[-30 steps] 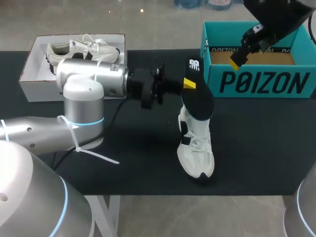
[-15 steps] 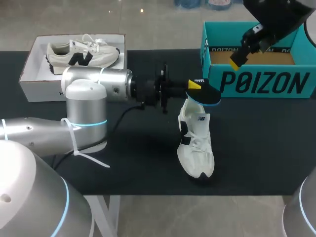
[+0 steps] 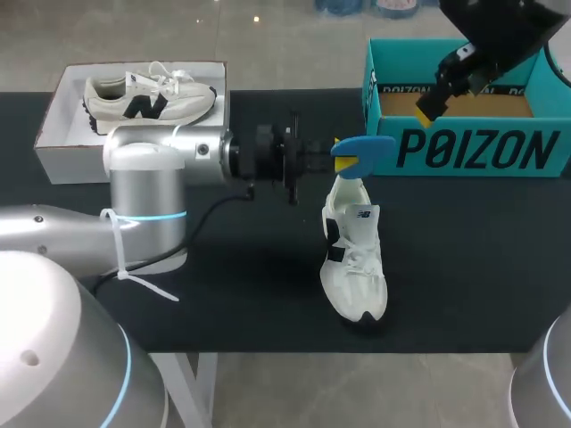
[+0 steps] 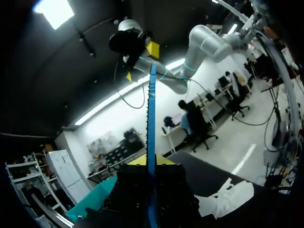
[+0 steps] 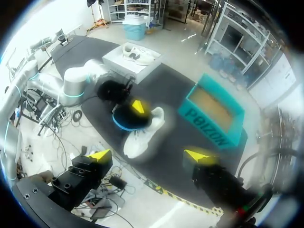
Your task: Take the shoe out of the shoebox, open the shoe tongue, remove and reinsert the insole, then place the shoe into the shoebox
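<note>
1. Insole [image 3: 361, 149] had turned over: black face before, blue underside up now, steeply tilted above white shoe's [image 3: 354, 259] heel.
2. L gripper [image 3: 344, 157] clamped its side edge.
3. Shoe lay on table [image 3: 464, 267] by teal shoebox [image 3: 473, 147].
4. R gripper [image 3: 428, 107] spread, empty, over shoebox.

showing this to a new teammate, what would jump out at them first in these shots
The blue insole, clamped in the left pincer, hangs just above the white shoe mid-table. At back right stands the open teal shoebox, the open right pincer raised near it. A second shoe lies in a white box at back left.
</note>
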You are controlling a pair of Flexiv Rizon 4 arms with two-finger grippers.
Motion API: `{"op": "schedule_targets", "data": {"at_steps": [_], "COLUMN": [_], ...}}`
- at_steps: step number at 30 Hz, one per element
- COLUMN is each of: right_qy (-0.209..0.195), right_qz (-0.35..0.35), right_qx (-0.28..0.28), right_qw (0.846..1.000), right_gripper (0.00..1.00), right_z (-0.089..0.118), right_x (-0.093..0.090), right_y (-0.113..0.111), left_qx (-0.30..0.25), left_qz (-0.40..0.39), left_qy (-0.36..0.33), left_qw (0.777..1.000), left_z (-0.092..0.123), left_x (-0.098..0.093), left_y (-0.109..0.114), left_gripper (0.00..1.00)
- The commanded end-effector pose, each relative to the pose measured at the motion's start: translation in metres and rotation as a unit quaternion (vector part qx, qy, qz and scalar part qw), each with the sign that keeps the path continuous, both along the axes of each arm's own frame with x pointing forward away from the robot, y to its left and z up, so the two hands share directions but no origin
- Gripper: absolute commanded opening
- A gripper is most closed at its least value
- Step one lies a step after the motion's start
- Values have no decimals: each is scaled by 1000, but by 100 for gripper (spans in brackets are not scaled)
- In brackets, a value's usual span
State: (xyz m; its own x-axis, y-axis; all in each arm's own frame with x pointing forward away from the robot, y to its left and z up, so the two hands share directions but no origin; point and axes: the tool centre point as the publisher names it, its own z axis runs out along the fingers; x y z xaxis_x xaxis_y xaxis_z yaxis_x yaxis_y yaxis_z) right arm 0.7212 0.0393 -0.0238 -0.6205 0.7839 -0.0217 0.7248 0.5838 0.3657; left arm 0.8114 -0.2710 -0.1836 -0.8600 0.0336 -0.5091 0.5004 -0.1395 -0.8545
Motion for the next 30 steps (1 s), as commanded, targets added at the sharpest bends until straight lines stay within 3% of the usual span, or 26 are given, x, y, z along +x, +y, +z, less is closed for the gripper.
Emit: {"op": "schedule_targets", "data": {"at_steps": [1,6,9,15,20,22,25,30], "right_qy": [2,2,2,2,2,2,2,2], "right_qz": [0,0,0,0,0,0,0,0], "right_qx": [-2,-2,-2,-2,-2,-2,-2,-2], "right_qw": [1000,1000,1000,1000,1000,1000,1000,1000], "right_gripper": [100,100,100,100,100,100,100,100], "right_z": [1,1,1,1,1,1,1,1], "right_x": [2,2,2,2,2,2,2,2], "right_y": [1,1,1,1,1,1,1,1], "left_qx": [5,5,32,27,-33,-61,-95,-84], "left_qz": [3,3,-14,-78,-112,-127,-146,-144], "left_qy": [103,103,185,378,531,537,576,620], "left_qw": [995,995,982,922,840,832,799,767], "left_z": [1,1,1,0,-15,-20,-31,-40], "left_x": [-1,-1,5,14,21,22,26,29], "left_y": [-1,-1,1,6,13,14,17,16], "left_gripper": [0,0,0,0,0,0,0,0]}}
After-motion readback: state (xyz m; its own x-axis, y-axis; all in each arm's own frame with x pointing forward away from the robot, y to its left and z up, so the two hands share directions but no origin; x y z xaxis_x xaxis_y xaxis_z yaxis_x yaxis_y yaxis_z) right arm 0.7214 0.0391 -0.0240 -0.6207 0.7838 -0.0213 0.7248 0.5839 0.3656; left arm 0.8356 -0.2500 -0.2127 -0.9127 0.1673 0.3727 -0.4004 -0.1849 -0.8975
